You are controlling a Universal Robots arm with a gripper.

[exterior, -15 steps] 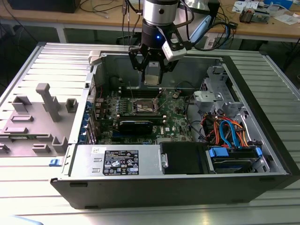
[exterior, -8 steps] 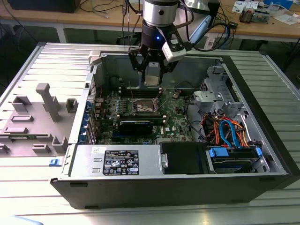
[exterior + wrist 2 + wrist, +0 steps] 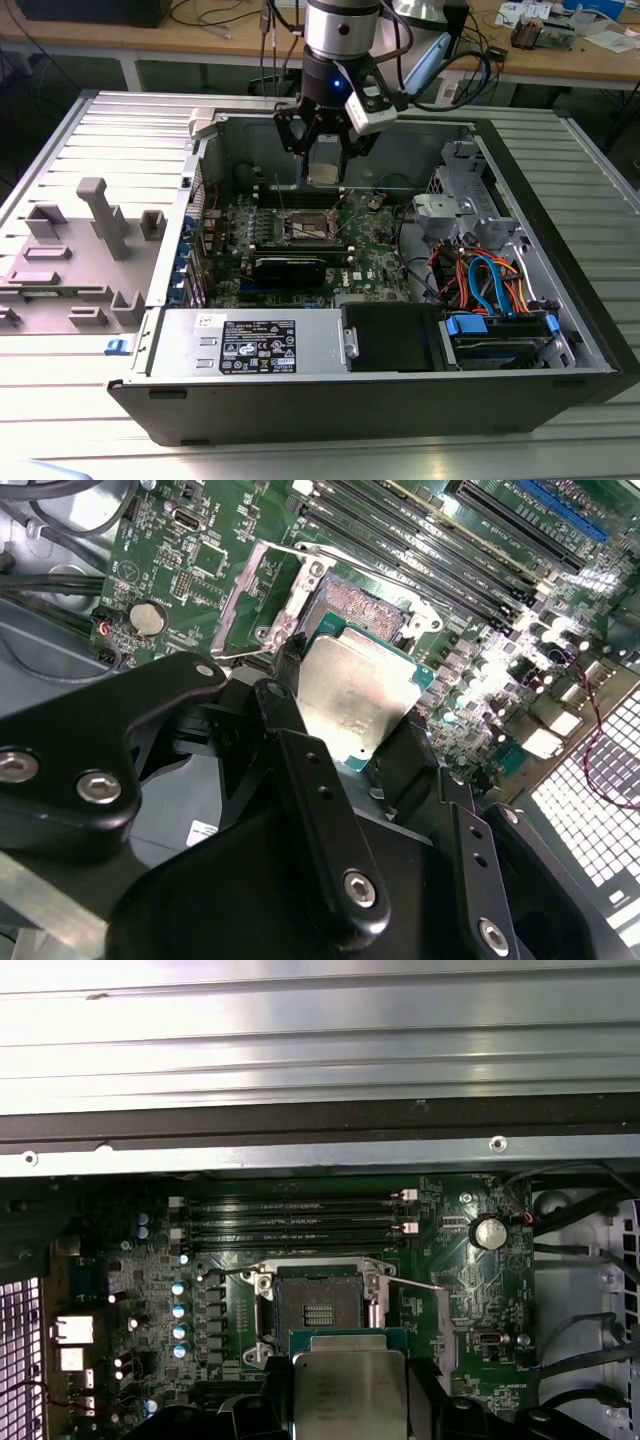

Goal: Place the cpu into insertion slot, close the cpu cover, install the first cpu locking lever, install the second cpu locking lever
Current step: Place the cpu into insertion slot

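Gripping the cpu by two opposite edges, the fingers are about half open on the chip, and we see the gripper hanging over the motherboard inside the open computer case. The chip is up in the air, not seated. In the first wrist view it sits just short of the insertion slot, overlapping its near rim. The cpu cover is swung clear, so the contacts lie bare. That, we reckon, is the danger: come down offset or tilted and a corner could dig into those contacts, or the chip could ride up on the dark rim. A light edge grip could also let it slip or twist. Its metal lid faces up toward the wrist cameras, its flat underside toward the board. Being close to square, it has hardly any long axis. Its edges run about parallel with the slot's sides, though we cannot tell which corner carries the keying mark.
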